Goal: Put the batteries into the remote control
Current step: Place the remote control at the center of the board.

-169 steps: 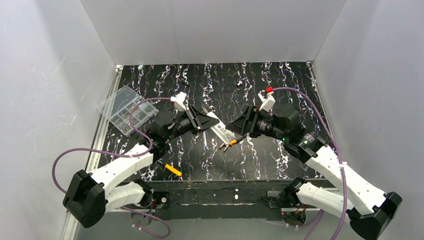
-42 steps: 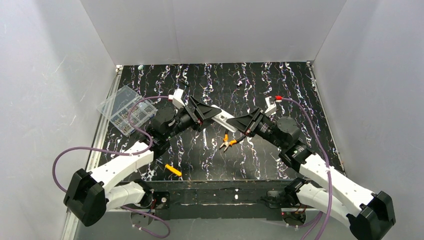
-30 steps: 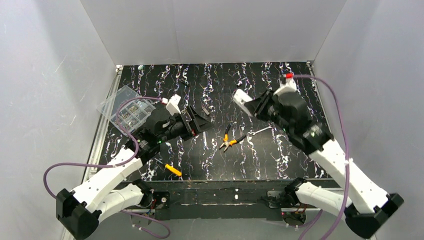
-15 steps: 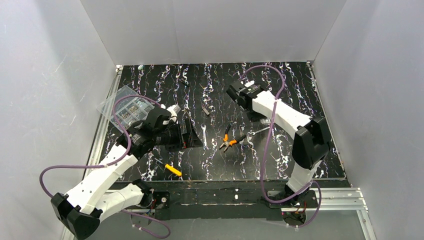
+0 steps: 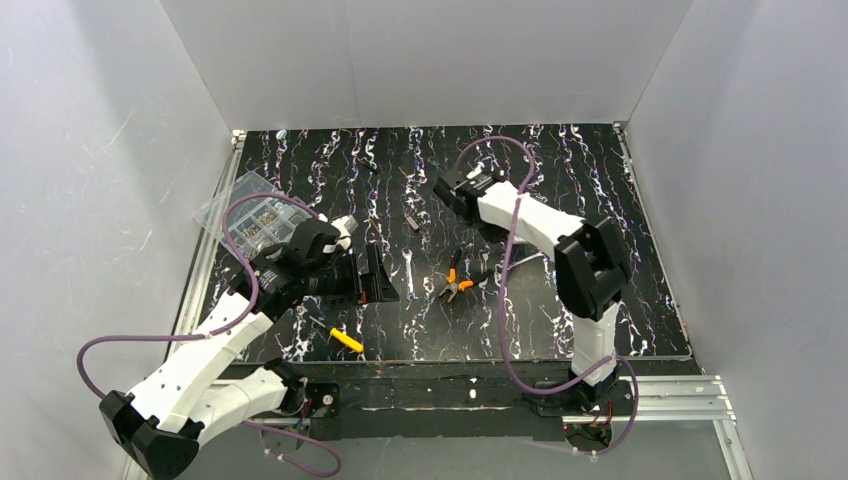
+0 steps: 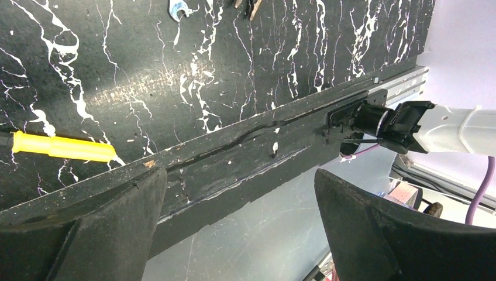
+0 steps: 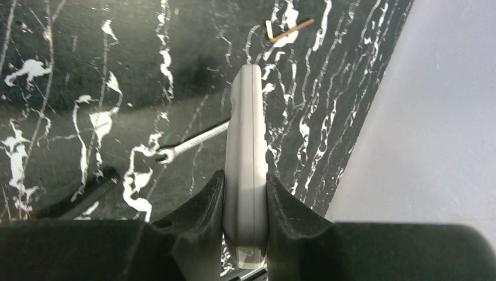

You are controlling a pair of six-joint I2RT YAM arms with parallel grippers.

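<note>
While the right gripper (image 7: pixel 244 180) is clamped on the remote control (image 7: pixel 247 117), the white handset sits edge-on between its fingers, lifted over the far middle of the black marbled table (image 5: pixel 620 290). Under it in the wrist view a small wrench (image 7: pixel 190 140) lies flat. Some pliers (image 5: pixel 455 283) with orange handles lie near the table's centre, a bit closer to the arm bases than that gripper. Meanwhile the left gripper (image 6: pixel 240 175) is spread wide, hanging over the near left part, with a yellow-handled tool (image 6: pixel 61 147) beside it by the front edge. Over at the left edge sits a clear compartment box (image 5: pixel 250 215)
</note>
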